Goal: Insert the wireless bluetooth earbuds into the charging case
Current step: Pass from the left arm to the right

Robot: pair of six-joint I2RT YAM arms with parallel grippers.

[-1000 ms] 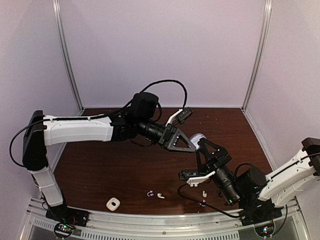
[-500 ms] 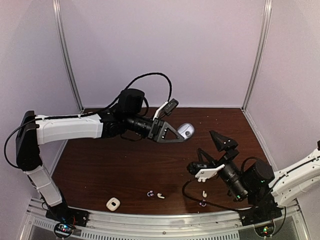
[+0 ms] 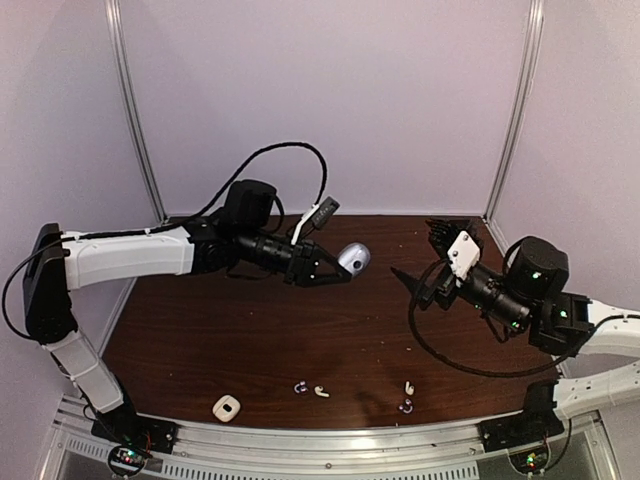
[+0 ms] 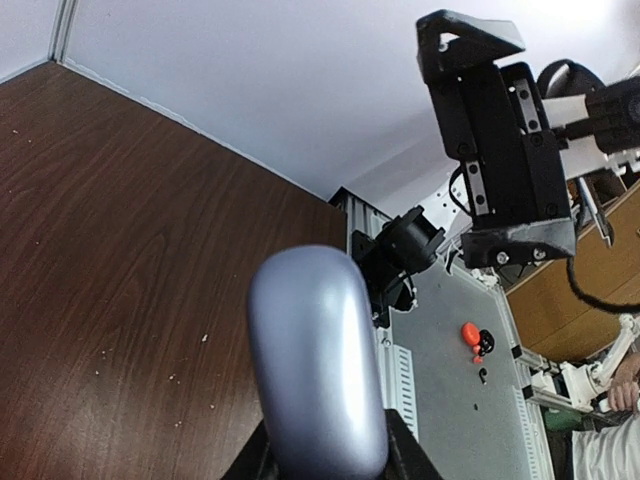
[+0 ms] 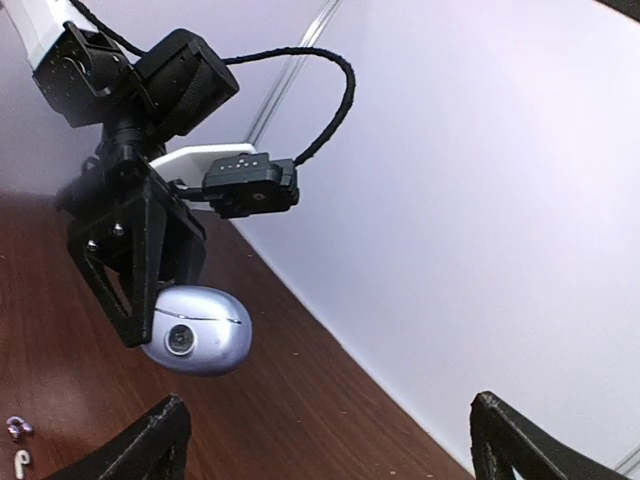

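Two arms are raised over the table (image 3: 200, 340). The left gripper (image 3: 338, 268) is clamped on the lavender charging case (image 3: 352, 259), presenting it in the air toward the right gripper (image 3: 424, 256), probably so that its lid can be worked from that side. The right gripper's jaws stand wide apart, hold nothing, and face the case from just across. The lid appears closed; the contents are hidden. A white case (image 3: 227, 407) lies well below the left gripper. No earbud is in a case: a purple earbud (image 3: 299, 386) and a white earbud (image 3: 321, 391) lie on the table below the left gripper, and a second white earbud (image 3: 409, 387) and second purple earbud (image 3: 405, 406) lie below the right.
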